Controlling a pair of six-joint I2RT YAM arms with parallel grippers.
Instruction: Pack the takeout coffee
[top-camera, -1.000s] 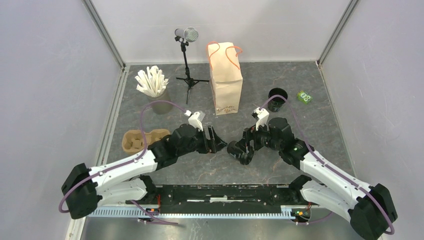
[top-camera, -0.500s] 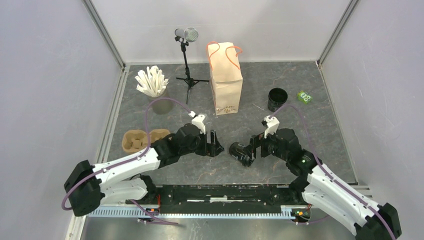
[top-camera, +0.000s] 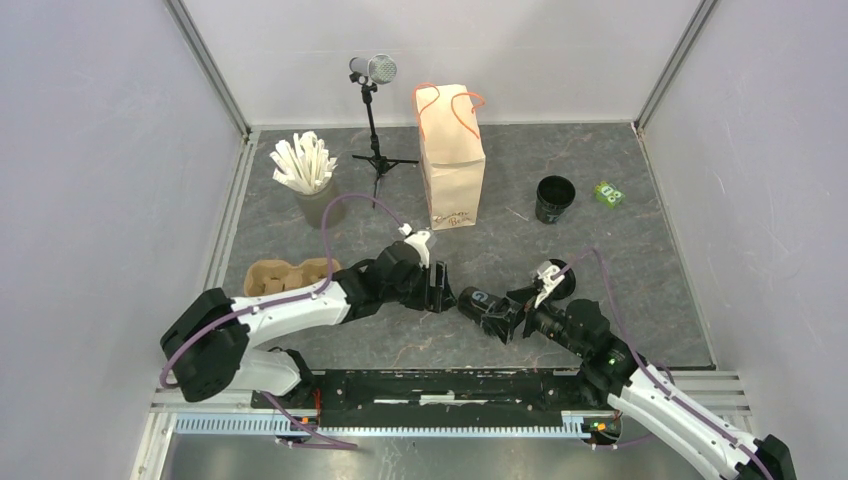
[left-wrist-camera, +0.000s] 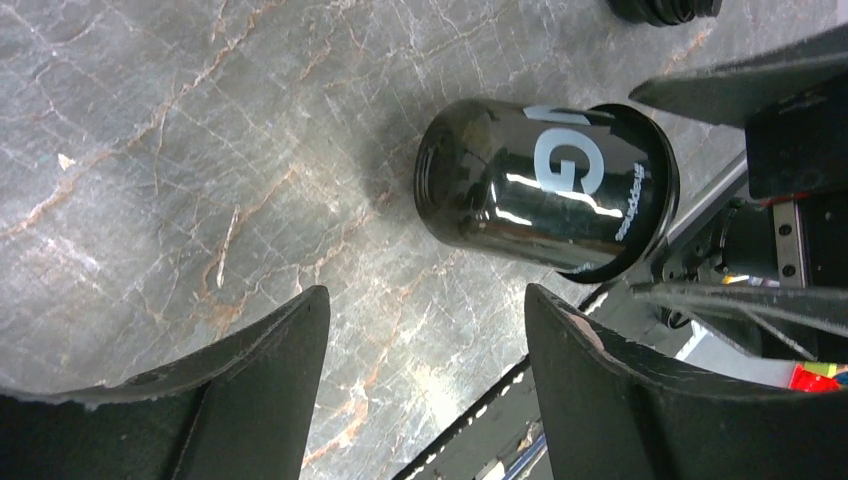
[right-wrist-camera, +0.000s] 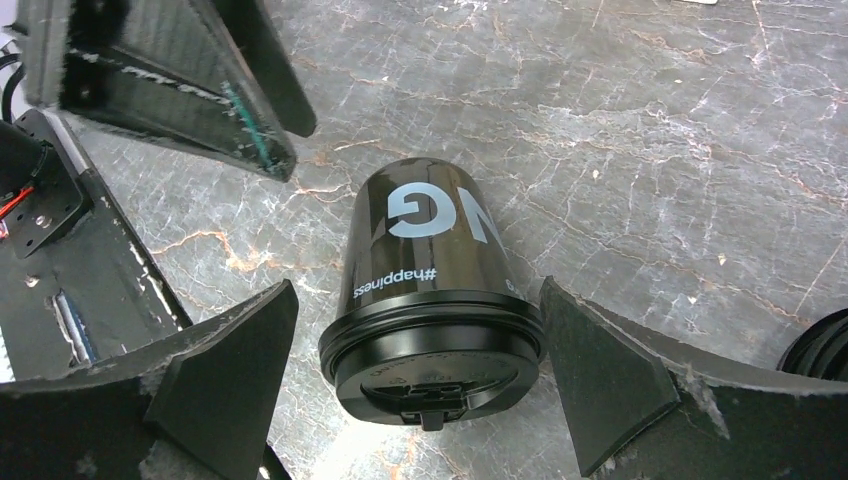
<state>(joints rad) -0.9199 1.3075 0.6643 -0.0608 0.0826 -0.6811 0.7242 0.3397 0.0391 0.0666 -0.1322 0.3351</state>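
Observation:
The takeout coffee (top-camera: 478, 303), a black cup with its black lid on, lies on its side on the grey marble table. In the right wrist view the cup (right-wrist-camera: 432, 250) points its lid at the camera. My right gripper (right-wrist-camera: 418, 290) is open, with one finger on each side of the lid and a gap on the left. In the left wrist view the cup (left-wrist-camera: 545, 185) shows its base end, ahead of my open, empty left gripper (left-wrist-camera: 425, 295). From above, the left gripper (top-camera: 440, 288) and the right gripper (top-camera: 505, 318) flank the cup. The brown paper bag (top-camera: 452, 160) stands upright at the back.
A second black cup (top-camera: 555, 198), open, stands right of the bag beside a small green packet (top-camera: 608, 193). A grey cup of white sticks (top-camera: 305, 175), a microphone stand (top-camera: 375, 120) and a cardboard cup carrier (top-camera: 280, 278) are on the left. A black round object (right-wrist-camera: 822, 352) lies by the right gripper.
The right arm has pulled back toward the near edge and lowered, its gripper now level with the lying cup's lid. The left gripper has lowered, staying by the cup's base.

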